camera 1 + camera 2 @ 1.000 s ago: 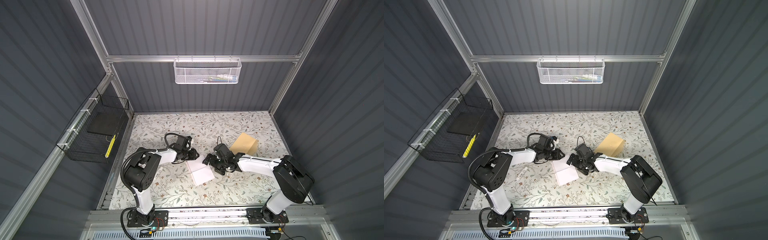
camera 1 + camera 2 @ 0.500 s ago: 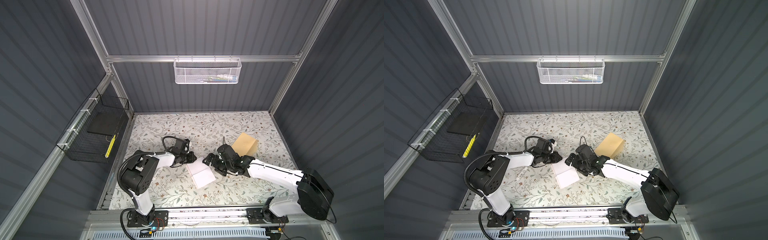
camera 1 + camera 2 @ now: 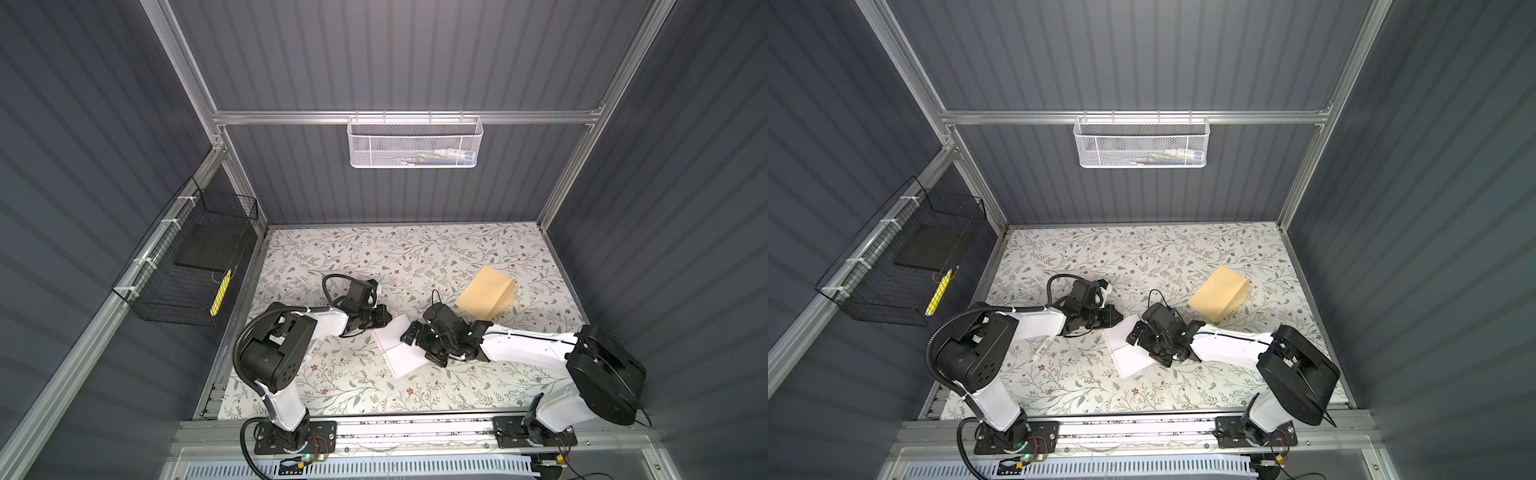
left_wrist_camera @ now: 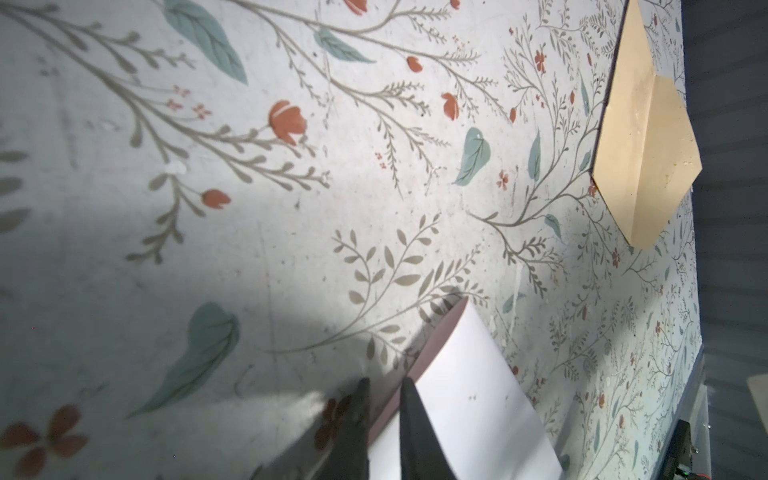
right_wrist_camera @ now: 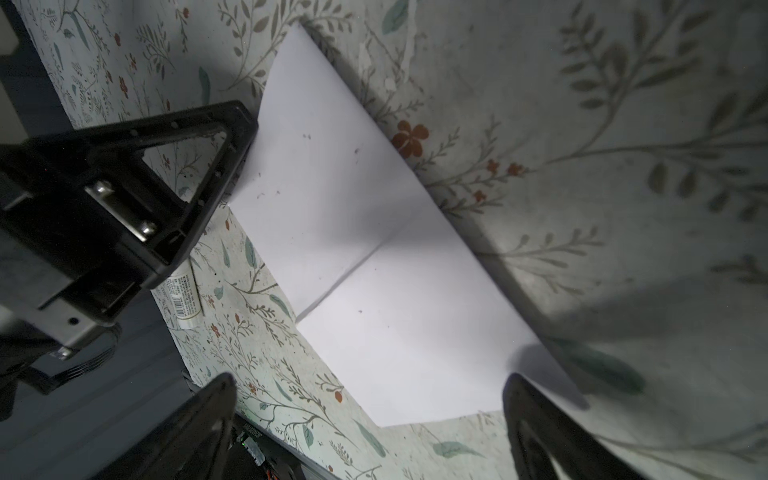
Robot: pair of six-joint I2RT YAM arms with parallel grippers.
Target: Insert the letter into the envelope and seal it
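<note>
Top views: the letter [image 3: 401, 345] lies on the floral surface [image 3: 374, 257] between the two arms. It is apart from the tan envelope [image 3: 486, 295], which sits farther back on the right arm's side.
Letter, close up: the right wrist view shows a white sheet [image 5: 374, 249] with a crease across its middle, mostly flat on the surface.
Done so far: little shows as complete. The letter is wholly outside the envelope [image 4: 640, 145], whose flap looks open and unsealed.
Remaining: by my reading, nearly everything. The letter has to be carried to the envelope and slid in, then the flap closed and sealed.
Left tool: the left tool [image 4: 384, 390] has its tips drawn close together. One edge of the letter [image 4: 469, 395] passes between them, and that edge is raised off the surface. It looks like a pinch on the paper.
Right tool: the right tool [image 5: 370, 382] is spread wide, low over the opposite end of the letter. Its fingers [image 5: 536, 415] straddle a corner and it holds nothing. I cannot tell whether they touch the sheet.
Stick: a small white stick [image 5: 185, 299] with a barcode label lies untouched on the surface beside the left arm [image 3: 1043, 348].
Step in hand: probably picking up the letter, the left tool taking the edge.
</note>
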